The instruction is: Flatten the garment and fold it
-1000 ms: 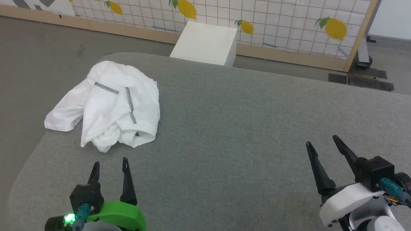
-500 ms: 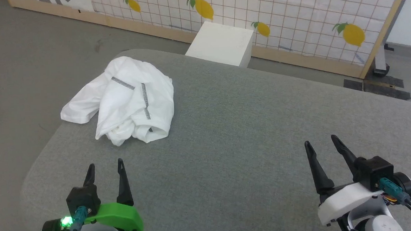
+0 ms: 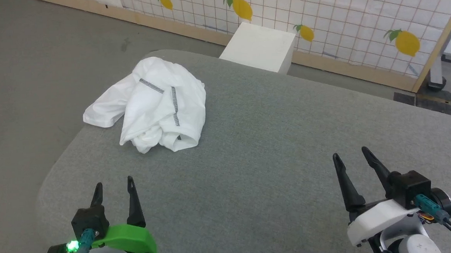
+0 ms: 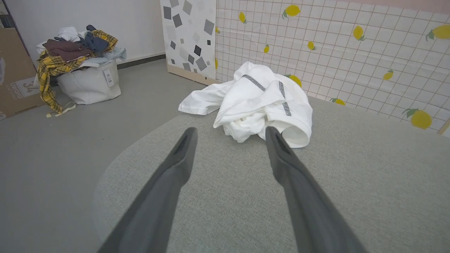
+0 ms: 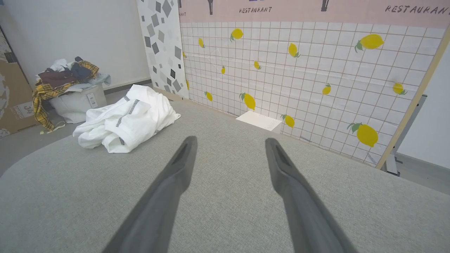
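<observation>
The garment (image 3: 158,105) is a white shirt with dark stitched seam lines, crumpled in a heap near the far left corner of the grey table (image 3: 272,139); one sleeve hangs over the left edge. In the left wrist view the garment (image 4: 260,102) lies just ahead of the fingers, and in the right wrist view the garment (image 5: 126,119) sits at the far left. My left gripper (image 3: 113,181) hovers open near the front left, short of the heap. Open too, my right gripper (image 3: 348,154) stands at the front right, far from the cloth.
A rigid white box (image 3: 262,47) stands beyond the table's far edge against a lemon-patterned tiled panel (image 3: 320,13). A laundry bin piled with clothes (image 4: 79,66) sits on the floor to the left. The table's left edge (image 3: 54,170) is rounded.
The head camera has swung left, so the whole picture slides right. Both grippers have shifted a little left over the table and stay open. The garment lies as before.
</observation>
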You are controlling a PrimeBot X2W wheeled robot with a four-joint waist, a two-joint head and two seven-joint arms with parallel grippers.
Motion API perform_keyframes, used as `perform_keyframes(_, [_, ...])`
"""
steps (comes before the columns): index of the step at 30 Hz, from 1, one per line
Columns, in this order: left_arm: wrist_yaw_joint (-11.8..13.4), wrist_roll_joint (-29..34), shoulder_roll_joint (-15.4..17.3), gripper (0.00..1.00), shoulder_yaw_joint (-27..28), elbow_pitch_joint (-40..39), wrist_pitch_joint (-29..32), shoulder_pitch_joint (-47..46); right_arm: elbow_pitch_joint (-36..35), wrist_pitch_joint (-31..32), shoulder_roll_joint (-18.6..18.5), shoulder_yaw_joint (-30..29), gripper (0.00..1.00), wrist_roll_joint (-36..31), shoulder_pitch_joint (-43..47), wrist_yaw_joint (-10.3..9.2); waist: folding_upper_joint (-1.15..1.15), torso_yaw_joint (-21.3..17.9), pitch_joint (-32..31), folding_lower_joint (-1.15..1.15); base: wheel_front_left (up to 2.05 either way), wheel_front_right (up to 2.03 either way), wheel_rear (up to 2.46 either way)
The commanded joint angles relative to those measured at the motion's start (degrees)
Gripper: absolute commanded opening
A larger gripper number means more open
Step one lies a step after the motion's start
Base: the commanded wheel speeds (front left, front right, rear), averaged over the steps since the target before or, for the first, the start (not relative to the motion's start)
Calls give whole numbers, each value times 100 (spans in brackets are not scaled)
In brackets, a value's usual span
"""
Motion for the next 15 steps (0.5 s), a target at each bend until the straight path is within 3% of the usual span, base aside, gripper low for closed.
perform_keyframes(1, [55, -56, 62, 100, -21, 29, -65, -95, 34, -52, 12, 18, 100, 56, -110, -7, 0, 52, 2, 0, 0, 0, 0])
perform_keyframes(12, [179, -202, 135, 100, -113, 127, -197, -149, 98, -125, 14, 42, 100, 107, -160, -8, 0, 284, 32, 0, 0, 0, 0])
perform_keyframes(15, [71, -273, 184, 100, -200, 135, -185, -386, 75, -113, 15, 46, 100, 94, -204, -8, 0, 353, 141, 0, 0, 0, 0])
